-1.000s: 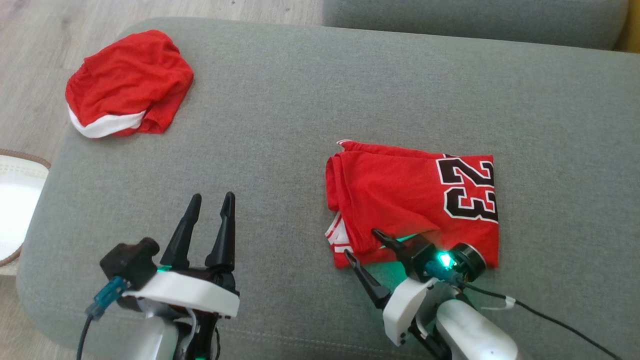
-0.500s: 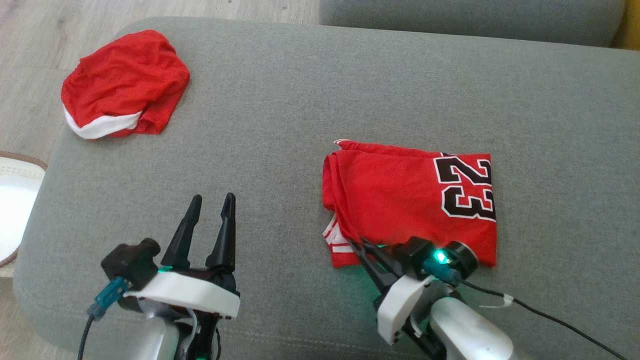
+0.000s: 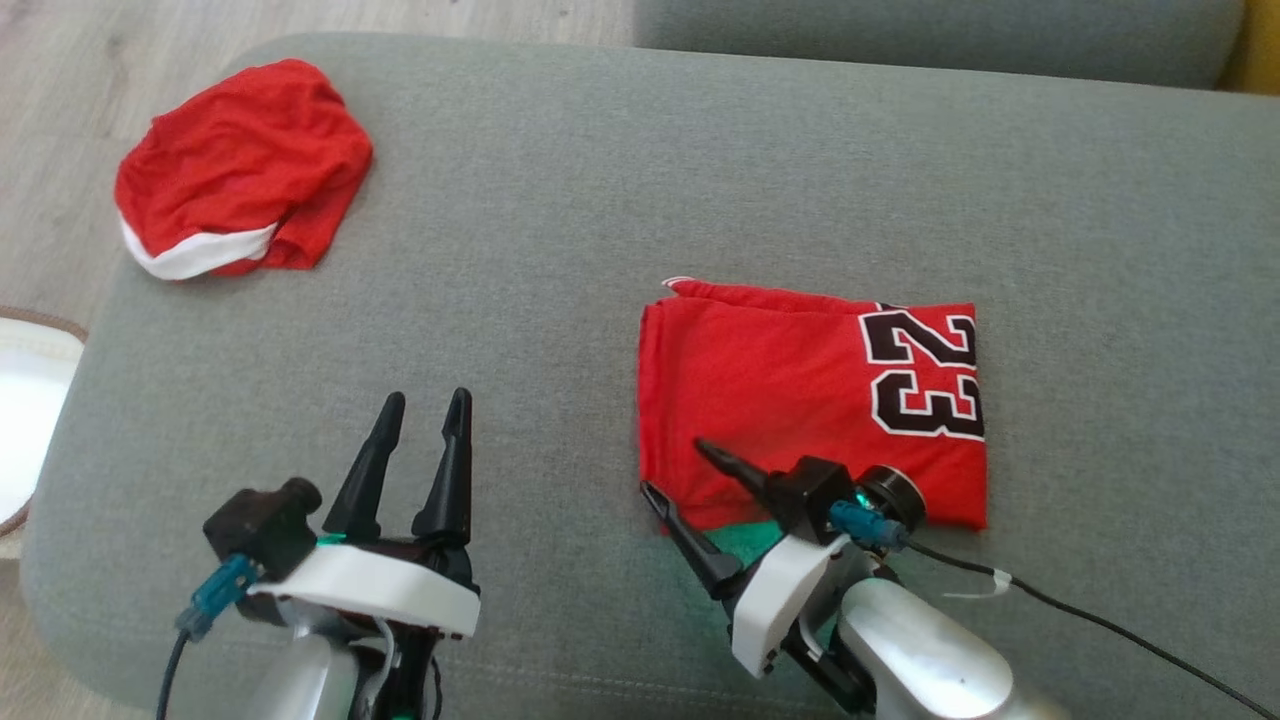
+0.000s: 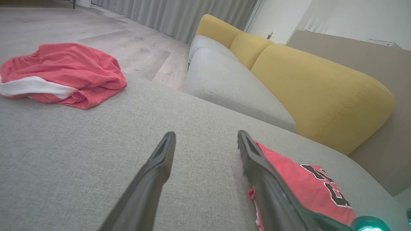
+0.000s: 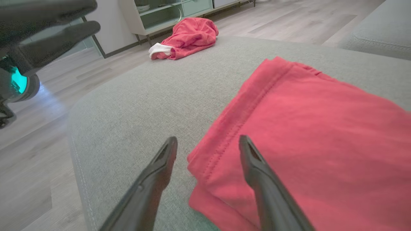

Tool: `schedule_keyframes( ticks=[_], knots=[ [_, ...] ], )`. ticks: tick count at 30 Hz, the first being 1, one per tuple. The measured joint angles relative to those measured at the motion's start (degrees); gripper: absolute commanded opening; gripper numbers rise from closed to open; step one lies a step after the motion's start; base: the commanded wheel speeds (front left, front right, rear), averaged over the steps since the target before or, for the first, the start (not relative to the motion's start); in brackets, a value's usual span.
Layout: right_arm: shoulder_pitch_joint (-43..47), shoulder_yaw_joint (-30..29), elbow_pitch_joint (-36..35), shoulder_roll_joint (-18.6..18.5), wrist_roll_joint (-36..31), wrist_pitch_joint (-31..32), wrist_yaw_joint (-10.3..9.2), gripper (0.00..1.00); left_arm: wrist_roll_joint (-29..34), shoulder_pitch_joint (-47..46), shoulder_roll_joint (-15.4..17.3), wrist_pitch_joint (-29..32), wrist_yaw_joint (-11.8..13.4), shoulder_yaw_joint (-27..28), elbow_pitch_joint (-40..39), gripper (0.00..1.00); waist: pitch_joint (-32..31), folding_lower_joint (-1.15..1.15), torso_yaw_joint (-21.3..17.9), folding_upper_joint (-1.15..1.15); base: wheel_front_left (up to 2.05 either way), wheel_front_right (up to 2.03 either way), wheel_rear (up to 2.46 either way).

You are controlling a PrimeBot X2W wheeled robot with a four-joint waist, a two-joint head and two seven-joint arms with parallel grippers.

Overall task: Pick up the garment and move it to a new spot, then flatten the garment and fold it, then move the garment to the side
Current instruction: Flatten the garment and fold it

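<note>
Head view: the folded jersey (image 3: 810, 400) lies on the cushion (image 3: 560, 250), right of centre. The right gripper (image 3: 672, 467), fingers spread, sits at its near-left corner. The left gripper (image 3: 427, 395), also spread, is over bare cushion. Left wrist view: the jersey lies at lower right. Right wrist view: one finger over the jersey's edge, the other over cushion.

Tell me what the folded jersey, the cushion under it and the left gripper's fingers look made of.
Jersey: thin red knit, likely synthetic, matte, stitched hems, printed black-and-white 23. Cushion: grey woven upholstery, visibly flecked, coarse weave. Left gripper fingers: smooth matte dark, probably moulded plastic; can't confirm.
</note>
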Motion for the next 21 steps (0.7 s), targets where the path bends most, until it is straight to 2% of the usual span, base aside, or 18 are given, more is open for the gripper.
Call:
schedule_keyframes(
  ticks=[8,15,21],
  knots=[
    [-0.1,-5.4,-2.4,0.0,0.0,-1.9,0.00,1.00,0.6,-0.1,0.0,0.0,0.0,0.2,-0.1,1.00,-0.5,0.00,-2.8,0.00,0.00,0.00,0.00],
    [0.7,-18.2,-5.8,0.0,-3.8,-2.9,0.00,1.00,1.7,-1.7,-0.1,0.0,-0.1,0.1,0.0,1.00,-1.8,0.00,-5.9,0.00,0.00,0.00,0.00],
    [6.1,-29.1,-9.3,0.0,-6.3,-2.9,0.00,1.00,2.5,-2.7,-0.2,0.0,0.0,0.5,1.4,1.00,-3.3,0.00,-8.2,0.00,0.00,0.00,0.00]
  ],
)
